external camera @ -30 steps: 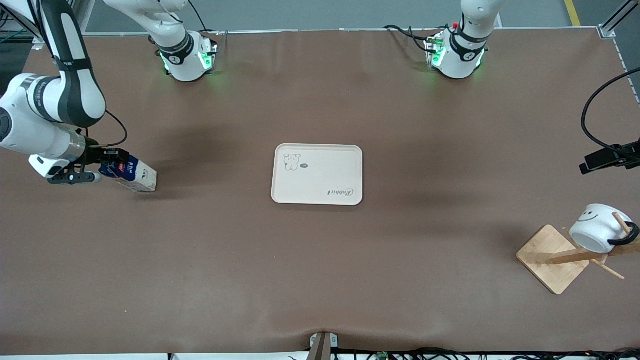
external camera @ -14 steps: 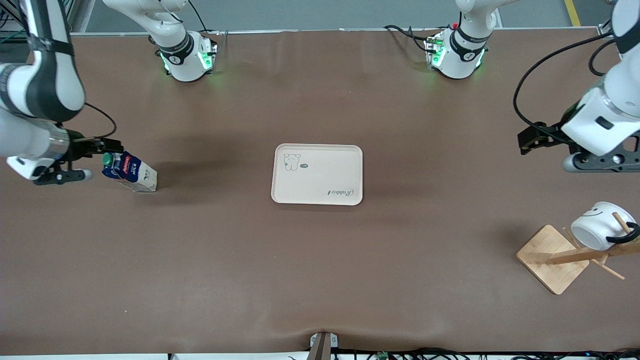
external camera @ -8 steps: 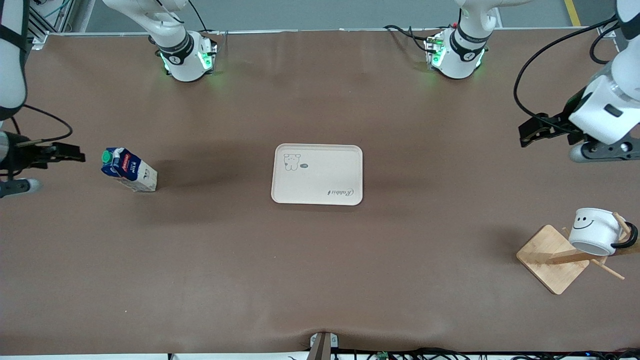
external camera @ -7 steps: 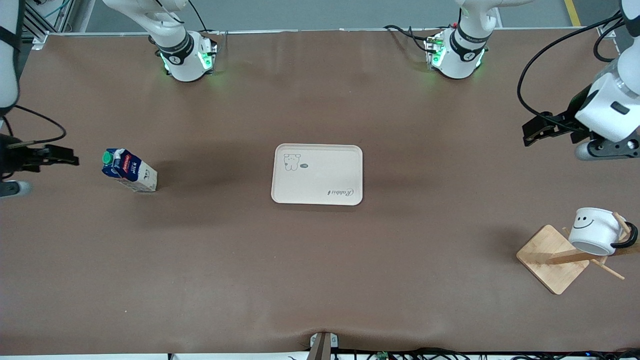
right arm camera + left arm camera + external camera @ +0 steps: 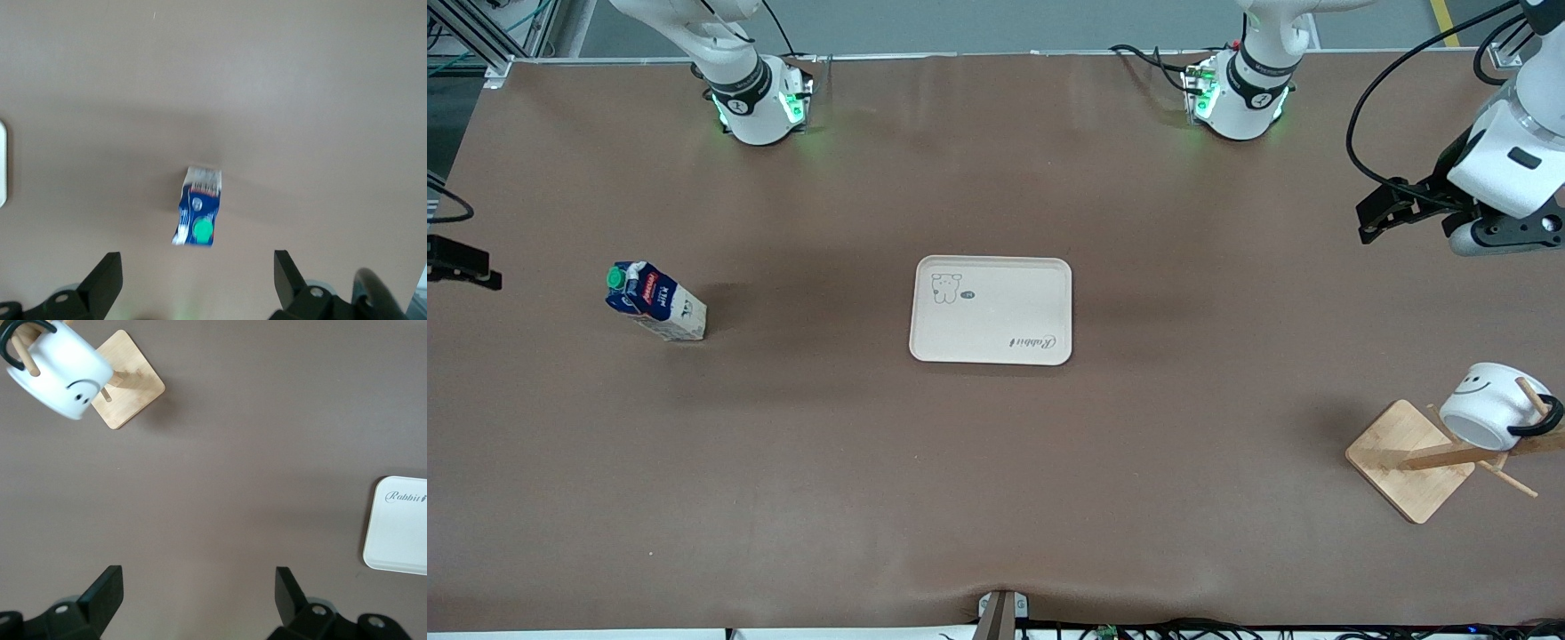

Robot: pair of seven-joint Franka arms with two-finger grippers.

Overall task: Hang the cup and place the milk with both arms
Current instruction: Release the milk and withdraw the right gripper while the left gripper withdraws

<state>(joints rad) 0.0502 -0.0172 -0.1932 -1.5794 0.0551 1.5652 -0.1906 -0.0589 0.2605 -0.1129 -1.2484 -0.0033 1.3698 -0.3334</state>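
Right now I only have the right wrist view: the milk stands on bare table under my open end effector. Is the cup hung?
Observer: Yes. The cup hangs by its black handle on a peg of the wooden rack, at the left arm's end of the table.
Operator: Where is the left end effector?
Observer: The left end effector is open and empty, up over bare table at that same end, clear of the cup.
Operator: Is the tray free?
Observer: The tray lies mid-table with nothing on it; the milk stands apart from it, toward the right arm's end.
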